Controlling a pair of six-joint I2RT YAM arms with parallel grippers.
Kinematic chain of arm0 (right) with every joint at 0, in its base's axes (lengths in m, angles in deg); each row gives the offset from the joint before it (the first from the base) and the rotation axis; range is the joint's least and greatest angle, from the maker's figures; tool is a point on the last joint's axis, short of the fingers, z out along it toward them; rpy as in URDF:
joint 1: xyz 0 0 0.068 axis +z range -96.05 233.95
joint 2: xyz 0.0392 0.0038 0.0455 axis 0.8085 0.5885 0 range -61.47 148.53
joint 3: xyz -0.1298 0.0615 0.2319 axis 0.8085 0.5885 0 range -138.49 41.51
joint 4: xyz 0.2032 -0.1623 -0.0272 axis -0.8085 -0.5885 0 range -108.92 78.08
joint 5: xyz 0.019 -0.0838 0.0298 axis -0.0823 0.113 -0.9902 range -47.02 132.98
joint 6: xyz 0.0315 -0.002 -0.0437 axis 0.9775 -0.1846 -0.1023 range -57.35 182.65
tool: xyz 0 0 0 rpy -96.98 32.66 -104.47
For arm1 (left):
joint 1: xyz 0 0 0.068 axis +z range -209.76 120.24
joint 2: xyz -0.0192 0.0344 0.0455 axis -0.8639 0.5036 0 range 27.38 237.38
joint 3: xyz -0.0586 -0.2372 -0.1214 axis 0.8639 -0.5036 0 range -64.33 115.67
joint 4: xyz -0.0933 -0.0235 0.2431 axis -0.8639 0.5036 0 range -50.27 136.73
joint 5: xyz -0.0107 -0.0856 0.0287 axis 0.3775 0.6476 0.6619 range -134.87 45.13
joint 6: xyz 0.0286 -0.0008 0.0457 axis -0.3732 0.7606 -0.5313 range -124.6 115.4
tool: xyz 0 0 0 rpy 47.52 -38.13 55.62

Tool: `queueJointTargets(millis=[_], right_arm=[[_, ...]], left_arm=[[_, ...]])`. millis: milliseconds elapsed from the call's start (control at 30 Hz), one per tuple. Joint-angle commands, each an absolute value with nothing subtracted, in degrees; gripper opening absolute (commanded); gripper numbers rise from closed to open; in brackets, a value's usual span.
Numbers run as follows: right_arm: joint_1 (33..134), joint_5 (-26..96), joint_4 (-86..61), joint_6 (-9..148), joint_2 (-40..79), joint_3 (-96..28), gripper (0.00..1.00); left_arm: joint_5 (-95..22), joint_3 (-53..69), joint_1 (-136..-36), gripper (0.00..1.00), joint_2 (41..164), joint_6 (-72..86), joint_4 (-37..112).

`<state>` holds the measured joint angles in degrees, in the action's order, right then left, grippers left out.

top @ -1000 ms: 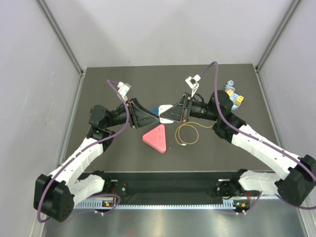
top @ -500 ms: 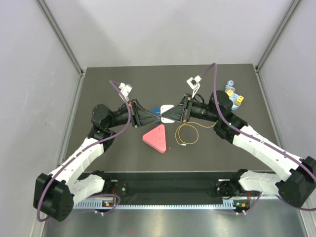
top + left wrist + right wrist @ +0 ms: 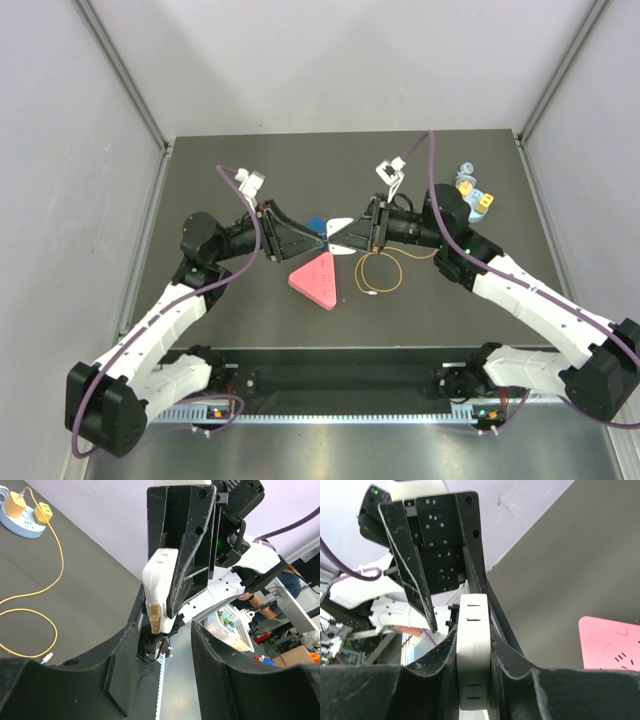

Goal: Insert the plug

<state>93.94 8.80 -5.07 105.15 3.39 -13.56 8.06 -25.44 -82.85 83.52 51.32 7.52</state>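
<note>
A pink triangle (image 3: 316,279) lies flat near the table's (image 3: 250,165) middle, toward the near edge. Just beyond it a white block (image 3: 341,232) with slots is raised off the table, a small blue piece (image 3: 316,222) beside it. A blue strip (image 3: 466,184) sits by the far right corner.

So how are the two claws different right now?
The left claw stands open, its jaws apart and gripping nothing, while the right claw is shut on a white block. The left claw reaches in from the left side, the right claw from the right. Both sit over the middle of the table, tips pointed at each other.
</note>
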Motion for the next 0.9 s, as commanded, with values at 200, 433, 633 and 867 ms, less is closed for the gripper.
queueJointTargets(millis=[200,433,633,867], right_arm=[[94.12,-0.88,-5.50,101.93,2.52,-15.79,0.00],[95.17,-2.02,-4.80,102.37,3.66,-15.79,0.00],[95.88,-2.03,-5.24,102.72,5.59,-16.14,0.00],[96.05,-0.36,-6.99,102.55,5.69,-16.32,0.17]], left_arm=[[11.64,-18.99,-82.79,0.49,84.94,46.03,10.55],[14.20,-17.40,-83.67,0.47,87.94,46.56,10.11],[14.02,-17.40,-85.25,0.45,88.82,46.64,9.58],[15.34,-18.37,-85.95,0.00,89.61,48.40,7.91]])
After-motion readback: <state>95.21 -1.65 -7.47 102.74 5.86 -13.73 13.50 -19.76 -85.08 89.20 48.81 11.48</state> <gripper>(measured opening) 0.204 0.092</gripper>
